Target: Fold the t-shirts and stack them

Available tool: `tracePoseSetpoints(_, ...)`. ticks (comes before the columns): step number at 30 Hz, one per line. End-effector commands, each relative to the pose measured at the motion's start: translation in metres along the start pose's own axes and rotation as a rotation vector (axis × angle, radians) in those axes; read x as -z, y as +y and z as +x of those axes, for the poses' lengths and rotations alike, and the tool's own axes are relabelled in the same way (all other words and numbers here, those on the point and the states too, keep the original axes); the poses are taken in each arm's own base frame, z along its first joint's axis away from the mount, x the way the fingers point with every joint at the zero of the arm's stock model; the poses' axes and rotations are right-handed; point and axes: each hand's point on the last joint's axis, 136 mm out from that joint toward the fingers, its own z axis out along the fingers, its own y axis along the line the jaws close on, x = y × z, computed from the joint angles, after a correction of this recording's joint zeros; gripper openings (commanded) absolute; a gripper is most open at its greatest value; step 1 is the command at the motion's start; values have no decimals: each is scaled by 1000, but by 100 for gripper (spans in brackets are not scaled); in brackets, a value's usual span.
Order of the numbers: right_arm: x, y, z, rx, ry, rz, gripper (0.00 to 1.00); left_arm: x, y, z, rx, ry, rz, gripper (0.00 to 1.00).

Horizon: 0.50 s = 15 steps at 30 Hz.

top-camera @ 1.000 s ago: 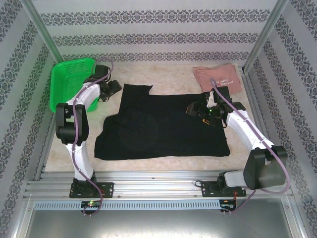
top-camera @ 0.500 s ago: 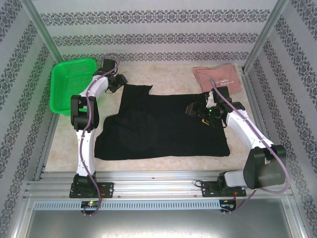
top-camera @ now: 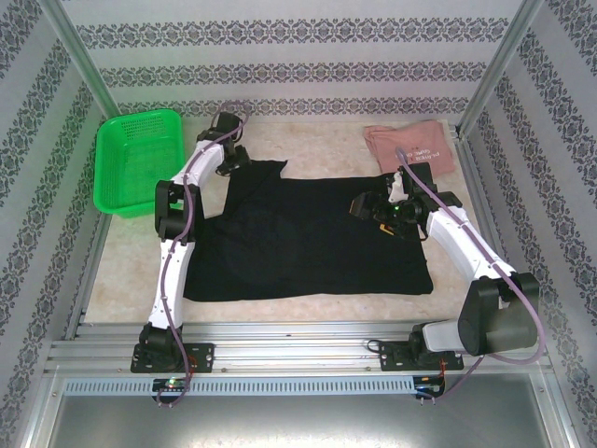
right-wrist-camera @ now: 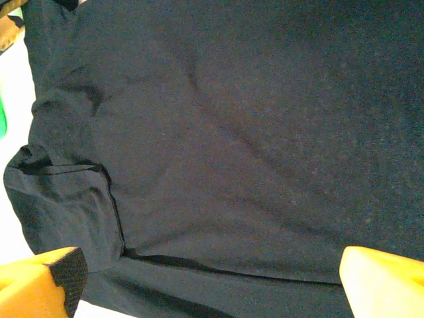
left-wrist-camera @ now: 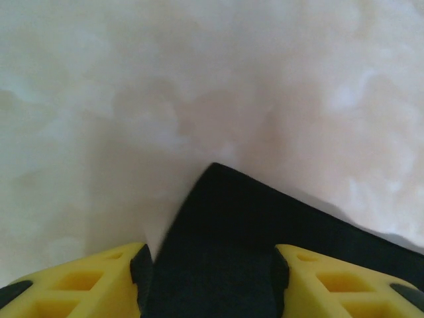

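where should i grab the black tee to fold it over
Probably the far-left corner flap of the black t-shirt: it juts out flat onto bare table, so jaws can straddle its edge. Come from the far left, where the left gripper stands, the corner between its jaws.

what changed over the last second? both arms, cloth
Left pincer swung from beside the green plastic mesh basket rightward to the far-left corner of the large black cloth t-shirt, jaws narrowing around that corner; grip not confirmed. Right pincer, open over the black shirt, and the folded dusty-pink t-shirt stayed put.
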Motion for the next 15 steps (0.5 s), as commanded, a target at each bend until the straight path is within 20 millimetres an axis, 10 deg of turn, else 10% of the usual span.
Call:
tracePoseSetpoints(1,-2,0,-3,21,7,-12,98,2,16,-3,-25,-4,-68,53)
tracePoseSetpoints(15,-6,-8,-17,28,9,1,98,-24,0,-9,-22,-27,-25,49)
